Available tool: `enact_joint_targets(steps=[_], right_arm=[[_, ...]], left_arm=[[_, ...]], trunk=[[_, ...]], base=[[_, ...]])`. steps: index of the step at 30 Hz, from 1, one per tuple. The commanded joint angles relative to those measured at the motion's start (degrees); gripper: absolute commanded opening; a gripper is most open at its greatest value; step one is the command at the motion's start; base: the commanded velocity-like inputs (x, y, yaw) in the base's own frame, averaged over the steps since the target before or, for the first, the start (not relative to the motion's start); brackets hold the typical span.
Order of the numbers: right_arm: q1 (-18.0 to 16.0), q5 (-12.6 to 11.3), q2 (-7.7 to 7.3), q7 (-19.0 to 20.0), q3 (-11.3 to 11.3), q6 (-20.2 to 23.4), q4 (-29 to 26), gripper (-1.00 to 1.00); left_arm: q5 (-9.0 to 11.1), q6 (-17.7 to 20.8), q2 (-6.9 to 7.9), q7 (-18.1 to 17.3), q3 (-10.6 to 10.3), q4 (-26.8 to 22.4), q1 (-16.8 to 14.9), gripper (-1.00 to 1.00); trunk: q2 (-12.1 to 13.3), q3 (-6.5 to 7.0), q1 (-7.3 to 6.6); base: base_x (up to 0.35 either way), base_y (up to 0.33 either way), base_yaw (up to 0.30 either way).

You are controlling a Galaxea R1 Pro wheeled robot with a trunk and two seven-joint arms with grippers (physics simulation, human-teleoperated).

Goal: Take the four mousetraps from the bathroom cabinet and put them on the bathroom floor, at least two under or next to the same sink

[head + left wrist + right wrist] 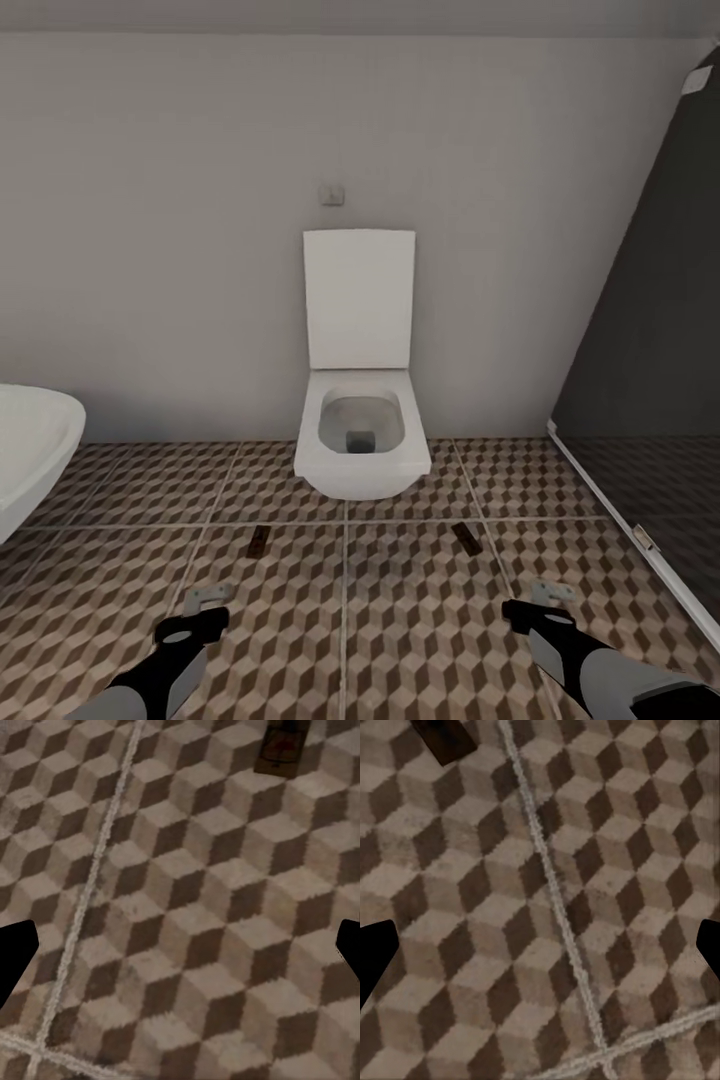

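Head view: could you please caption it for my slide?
Two mousetraps lie on cube-patterned floor before a white toilet.

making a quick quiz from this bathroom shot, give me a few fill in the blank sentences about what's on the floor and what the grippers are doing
1. ____ mousetraps lie on the bathroom floor in the head view, one ahead of the left gripper, the other ahead of the right gripper.
2. Both traps lie in front of the white ____, whose lid is up.
3. Both grippers are ____ and hold nothing.
4. The curved white edge shows at the picture's ____ side.

Missing words: two; toilet; open; left
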Motion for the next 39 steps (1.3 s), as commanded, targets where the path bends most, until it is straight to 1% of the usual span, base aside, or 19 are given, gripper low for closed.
enact_joint_targets(steps=[1, 17, 25, 33, 39], right_arm=[[-0.02, -0.61, -0.02, -0.14, 0.48, -0.21, 0.11, 1.0], [0.35, -0.84, -0.82, -0.7, 0.41, -0.1, 2.39, 1.0], [2.49, -0.92, -0.97, -0.75, 0.39, 0.17, 2.56, 1.0], [4.63, -0.94, -0.99, -0.79, 0.39, 0.05, 2.59, 1.0], [5.75, -0.94, -1.0, -0.79, 0.39, 0.01, 2.6, 1.0]], left_arm=[[0.64, -0.22, 0.06, 0.21, -0.5, 0.34, -0.03, 1.0], [1.16, -0.33, 0.82, -0.25, -0.46, 6.49, -0.02, 1.0], [1.51, -0.31, 0.96, -1.41, -0.4, 9.6, -0.02, 1.0], [1.73, -0.31, 1.05, -2.17, -0.34, 10.95, 0.04, 1.0], [1.77, -0.29, 1.47, -2.34, -0.33, 11.21, 0.11, 1.0]], trunk=[[0.0, 0.18, -0.04], [0.21, 3.73, -0.45], [0.32, 5.5, -0.65], [0.43, 7.27, -0.86], [0.51, 8.6, -1.02]], base=[[0.0, 0.0, 0.0], [0.0, 0.0, 0.0], [0.0, 0.0, 0.0], [0.0, 0.0, 0.0], [0.0, 0.0, 0.0]])
